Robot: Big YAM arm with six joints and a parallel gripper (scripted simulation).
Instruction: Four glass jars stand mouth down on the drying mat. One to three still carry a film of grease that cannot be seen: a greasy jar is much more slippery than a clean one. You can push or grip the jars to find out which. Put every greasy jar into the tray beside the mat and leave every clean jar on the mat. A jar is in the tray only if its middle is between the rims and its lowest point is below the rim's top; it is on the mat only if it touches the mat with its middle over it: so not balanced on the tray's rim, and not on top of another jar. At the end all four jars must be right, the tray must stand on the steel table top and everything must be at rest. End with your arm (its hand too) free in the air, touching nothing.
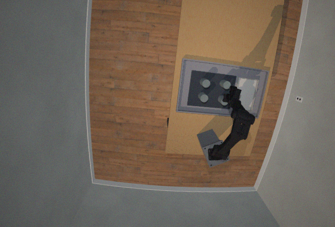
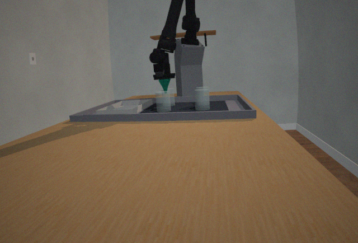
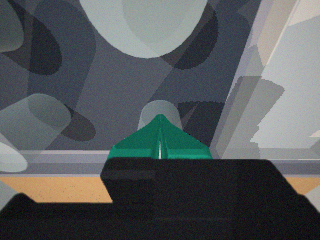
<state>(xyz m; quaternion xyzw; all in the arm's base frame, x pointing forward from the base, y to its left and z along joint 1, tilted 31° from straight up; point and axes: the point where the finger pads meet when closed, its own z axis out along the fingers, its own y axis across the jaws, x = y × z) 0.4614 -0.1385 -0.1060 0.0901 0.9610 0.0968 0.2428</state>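
Four pale glass jars stand mouth down on the dark drying mat (image 1: 211, 90): two on its left side (image 1: 205, 83) (image 1: 202, 98) and two on its tray side (image 1: 225, 84) (image 1: 223, 99). My gripper (image 1: 230, 94) hangs over the mat's tray-side edge, between the two tray-side jars. Its green fingers (image 2: 164, 86) are shut with nothing between them, and the tip is at about the height of the jar tops (image 2: 163, 101). In the wrist view the shut fingers (image 3: 160, 137) point down at the mat, with jars around them (image 3: 145, 25) (image 3: 42, 120). The white tray (image 1: 247, 90) holds no jar.
Mat and tray lie on a grey steel table top with a raised rim (image 2: 161, 116), set on a wide wooden table (image 2: 161, 176). The arm's grey base block (image 2: 189, 69) stands behind the jars. The tray (image 2: 124, 106) is beside the mat.
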